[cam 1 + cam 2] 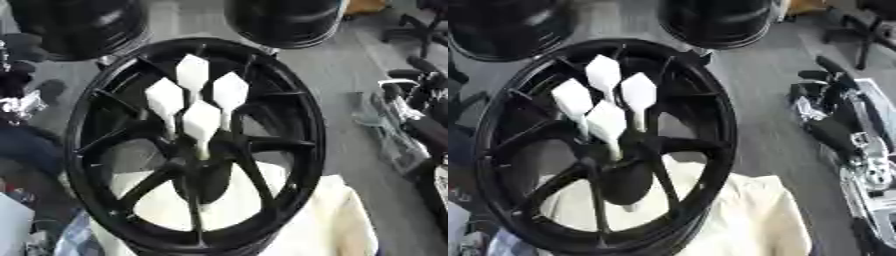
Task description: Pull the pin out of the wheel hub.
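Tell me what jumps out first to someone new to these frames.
The big black wheel hub fills the centre, lying on a cream cloth. Four white cube-headed pins stand clustered in its upper middle, above the spokes' meeting point. The robot's right arm shows at the right edge, clear of the wheel; its fingers cannot be made out.

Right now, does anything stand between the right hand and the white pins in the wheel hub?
Nothing visible does. The white pins stand exposed at the centre of the wheel hub; the right hand is off to the hub's right, with only bare floor between.
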Controlling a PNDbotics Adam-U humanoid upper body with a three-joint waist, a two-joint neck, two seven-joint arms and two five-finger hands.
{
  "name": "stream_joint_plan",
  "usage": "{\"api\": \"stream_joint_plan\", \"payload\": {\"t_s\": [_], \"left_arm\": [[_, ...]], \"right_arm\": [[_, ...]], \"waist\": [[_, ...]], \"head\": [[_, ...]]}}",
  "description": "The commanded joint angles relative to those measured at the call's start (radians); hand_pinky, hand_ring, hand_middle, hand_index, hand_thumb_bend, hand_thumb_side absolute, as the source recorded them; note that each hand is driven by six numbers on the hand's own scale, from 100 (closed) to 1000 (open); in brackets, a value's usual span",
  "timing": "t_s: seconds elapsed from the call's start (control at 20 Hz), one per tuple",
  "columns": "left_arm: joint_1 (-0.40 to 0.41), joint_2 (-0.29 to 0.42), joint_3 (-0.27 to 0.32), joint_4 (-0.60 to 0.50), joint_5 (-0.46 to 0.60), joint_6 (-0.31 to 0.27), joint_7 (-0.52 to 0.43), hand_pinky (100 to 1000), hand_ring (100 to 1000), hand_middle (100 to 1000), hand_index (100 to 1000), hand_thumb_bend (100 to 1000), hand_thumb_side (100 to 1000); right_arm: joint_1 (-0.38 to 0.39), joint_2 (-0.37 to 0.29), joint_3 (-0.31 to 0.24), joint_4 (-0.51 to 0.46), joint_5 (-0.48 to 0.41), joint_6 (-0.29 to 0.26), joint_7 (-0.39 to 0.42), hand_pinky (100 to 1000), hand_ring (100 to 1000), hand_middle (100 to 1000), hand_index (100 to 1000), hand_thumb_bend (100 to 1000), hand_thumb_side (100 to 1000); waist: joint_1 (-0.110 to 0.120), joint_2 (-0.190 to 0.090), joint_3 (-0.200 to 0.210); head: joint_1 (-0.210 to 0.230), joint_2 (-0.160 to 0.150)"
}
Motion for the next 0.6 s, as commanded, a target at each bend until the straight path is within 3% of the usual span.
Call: {"api": "stream_joint_plan", "payload": {"t_s": [0.05, 0.6], "left_arm": [[-0.026, 0.052, -0.01, -0.021, 0.001, -0.011, -0.02, 741, 742, 659, 818, 550, 523], [-0.068, 0.115, -0.041, -0.011, 0.029, -0.037, -0.072, 743, 742, 657, 817, 533, 515]], "right_arm": [[-0.007, -0.012, -0.005, -0.014, -0.004, -0.002, 0.003, 803, 746, 751, 943, 210, 317], [-0.007, -0.013, -0.005, -0.012, -0.004, -0.003, 0.005, 803, 746, 751, 943, 211, 318]], "waist": [[-0.002, -0.011, -0.002], [-0.001, -0.011, -0.006]], "head": [[0.003, 0.006], [-0.002, 0.005]]}}
